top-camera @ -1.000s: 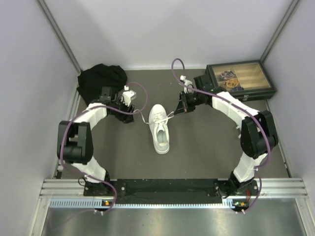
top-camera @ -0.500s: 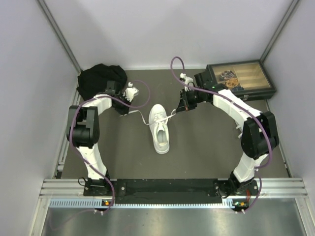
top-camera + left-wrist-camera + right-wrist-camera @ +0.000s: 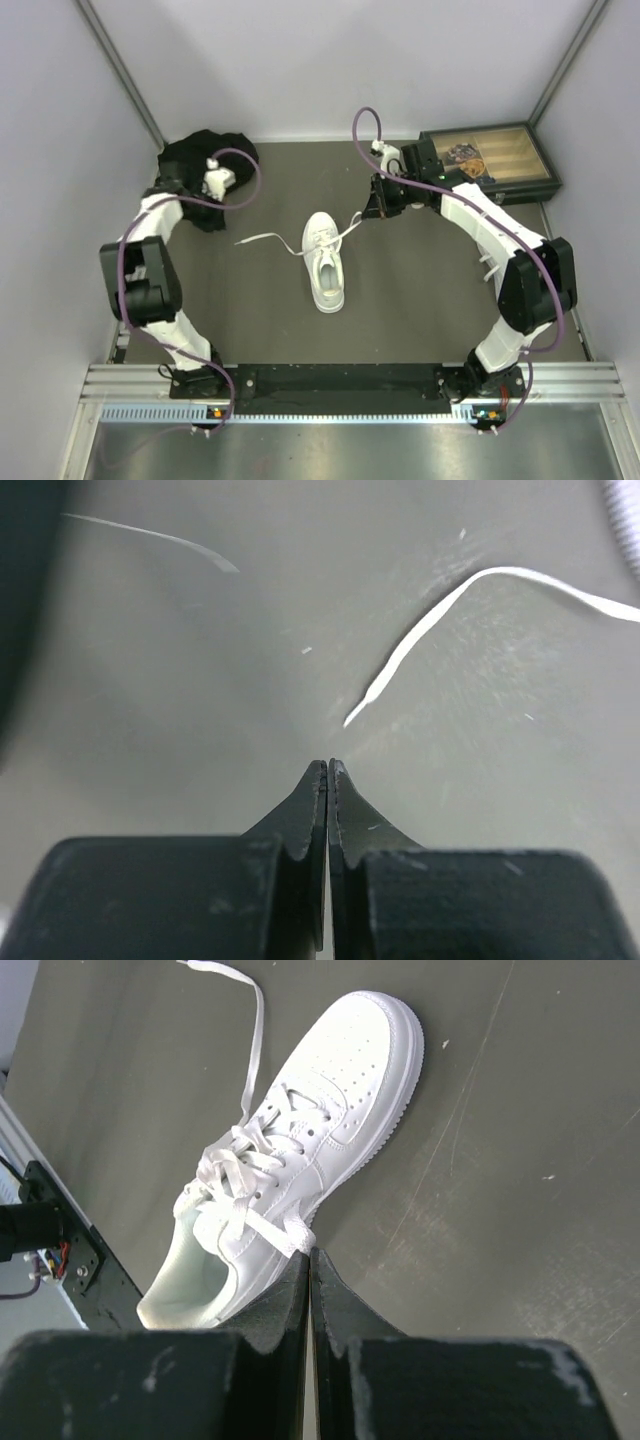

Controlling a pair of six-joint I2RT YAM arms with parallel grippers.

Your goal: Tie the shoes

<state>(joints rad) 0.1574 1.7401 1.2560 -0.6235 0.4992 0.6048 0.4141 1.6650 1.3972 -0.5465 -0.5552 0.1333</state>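
shoe [image 3: 326,265]: middle of the surface [image 3: 420,290], between the arms; long axis runs near-far, toe away from the bases (heel opening faces them)
left claw [image 3: 327,765]: clenched, empty
left lace [image 3: 450,600]: thin flat white tape, limp on the surface; free end just ahead-right of the left claw, not touching
right claw [image 3: 308,1252]: clenched on the right lace [image 3: 278,1235], far-right of the shoe
key relation: loose end lies on the left arm's side, nearer it; a grasp there looks due
materials: smooth white upper, perforated toe, ribbed sole; surface matte dark grey, scuffed
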